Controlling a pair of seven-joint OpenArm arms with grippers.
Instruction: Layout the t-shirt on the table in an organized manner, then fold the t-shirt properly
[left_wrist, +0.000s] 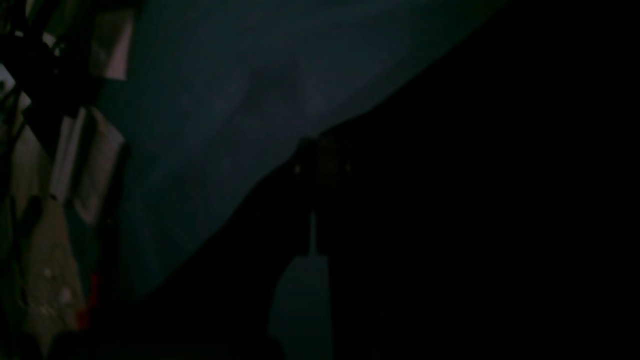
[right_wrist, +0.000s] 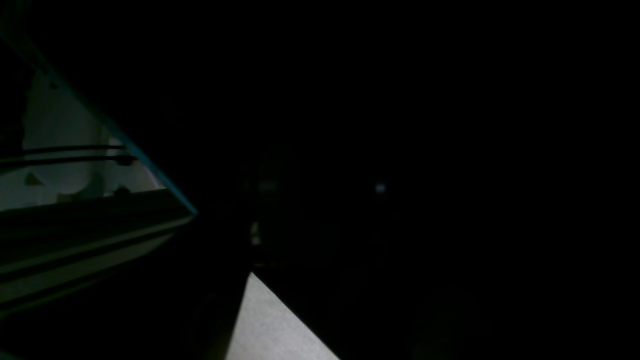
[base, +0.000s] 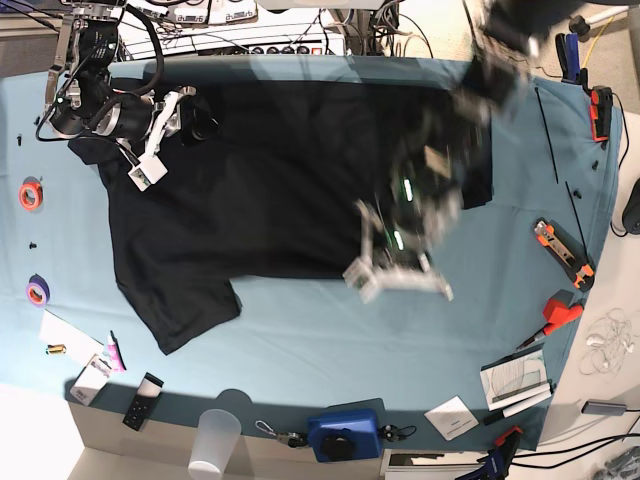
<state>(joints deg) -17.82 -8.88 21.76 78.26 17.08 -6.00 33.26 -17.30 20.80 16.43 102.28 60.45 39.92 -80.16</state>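
Table (base: 300, 340): teal cloth fills the base view; a cluttered bench with cables runs behind its far edge.
Left edge: an orange tape roll (base: 31, 193) and a purple tape roll (base: 37, 291) lie on bare cloth, apart from the shirt.
Near-left corner: paper slips, a small dark remote-like item and a clear plastic cup (base: 215, 443) sit at the near edge.
Right gripper (base: 147, 165): low over the far-left part of the tabletop, at the shirt's upper left; its fingers are part open, and its wrist view is almost black.
T-shirt (base: 260, 190): black, spread wide across the far half of the tabletop, its top hem close to the far edge; one sleeve hangs toward the near-left, with the lower hem running roughly straight to the right of it.
Open room: a broad strip of bare teal lies between the shirt's lower hem and the near edge.
Left gripper (base: 400, 275): motion-blurred over the shirt's lower right hem, fingers pressed together; whether cloth is between them is not visible.
Near edge, middle: a blue box (base: 345, 432).
Right edge: cutters with orange handles (base: 562, 250), a red tool, and booklets near the near-right corner.
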